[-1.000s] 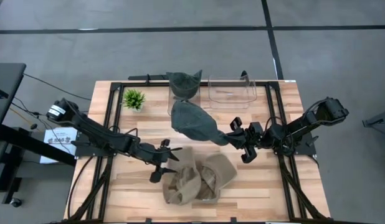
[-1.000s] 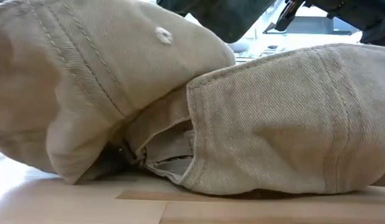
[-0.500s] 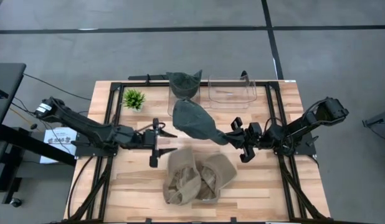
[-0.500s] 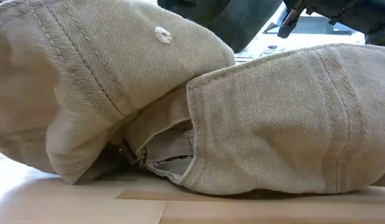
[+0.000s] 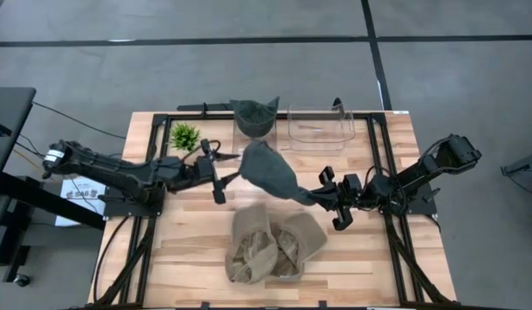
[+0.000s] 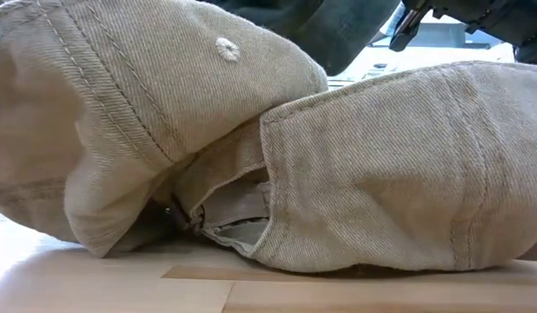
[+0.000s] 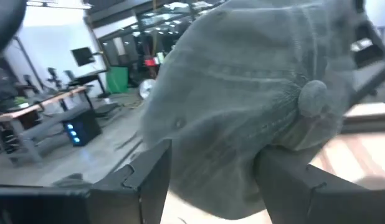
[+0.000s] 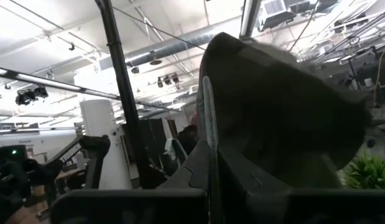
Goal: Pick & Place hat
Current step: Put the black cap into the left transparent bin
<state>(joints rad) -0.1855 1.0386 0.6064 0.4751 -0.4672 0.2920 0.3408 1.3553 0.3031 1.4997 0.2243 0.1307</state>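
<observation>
A dark grey-green hat (image 5: 266, 170) hangs above the table's middle, with my right gripper (image 5: 323, 197) shut on it from the right. My left gripper (image 5: 221, 176) stands open and level at the hat's left side. In the left wrist view the hat's crown (image 7: 242, 99) fills the space beyond that gripper's fingers (image 7: 149, 180). Two tan hats (image 5: 275, 244) lie on the table near the front edge, leaning on each other. A second dark hat (image 5: 255, 114) sits on a clear container at the back. My right gripper pinches the hat's brim (image 8: 208, 118) between its two fingers, edge-on. The fingers come from the table's right, slanting a little upward. The hat is lifted clear of the table, its crown toward the left arm. My left gripper: I cannot tell whether its fingers touch the crown.
A small green plant (image 5: 185, 136) stands at the back left. An empty clear bin (image 5: 320, 127) is at the back right. The tan hats (image 6: 251, 148) fill the low view. Bare wood lies at the front left and front right.
My left gripper has risen from beside the tan hats and gone toward the table's far edge, up to the held hat's left side. It has tipped from pointing down to level and stayed open. My right gripper keeps the hat aloft.
</observation>
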